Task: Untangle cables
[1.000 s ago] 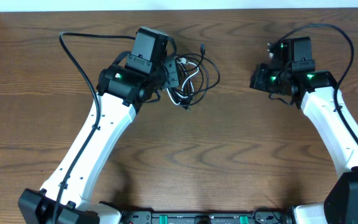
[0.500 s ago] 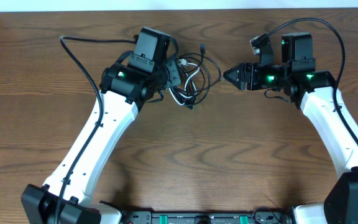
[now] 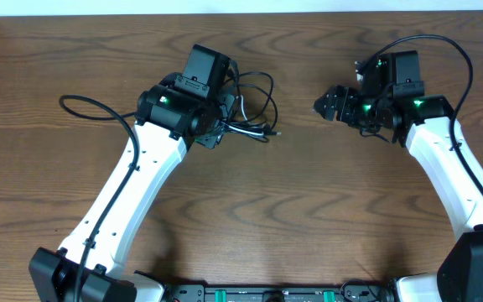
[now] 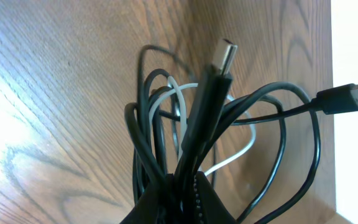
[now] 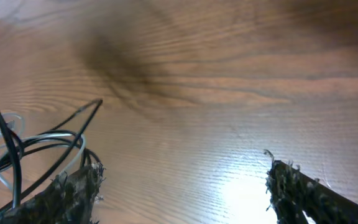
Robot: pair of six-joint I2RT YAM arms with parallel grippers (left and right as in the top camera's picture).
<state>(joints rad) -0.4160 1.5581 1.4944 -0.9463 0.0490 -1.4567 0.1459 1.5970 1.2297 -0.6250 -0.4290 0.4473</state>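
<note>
white cable [image 4: 253,134]: 1 | black cables [image 4: 197,124]: several, uncountable | plugs [image 4: 224,55] [image 4: 350,98]: 2 | arms [image 3: 132,193] [image 3: 451,168]: 2

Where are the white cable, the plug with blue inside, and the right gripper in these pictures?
white cable [image 4: 246,149], left wrist view, on the right curve of its loop.
plug with blue inside [image 4: 344,98], left wrist view, on its black body.
right gripper [image 5: 182,180], right wrist view, midway between its open fingertips.

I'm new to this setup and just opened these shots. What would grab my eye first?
The tangle of cables pinched in the left gripper, at the table's far side left of centre: black loops, one white cable and a plug poking out. To its right, the right gripper hangs open and empty, apart from the tangle.
</note>
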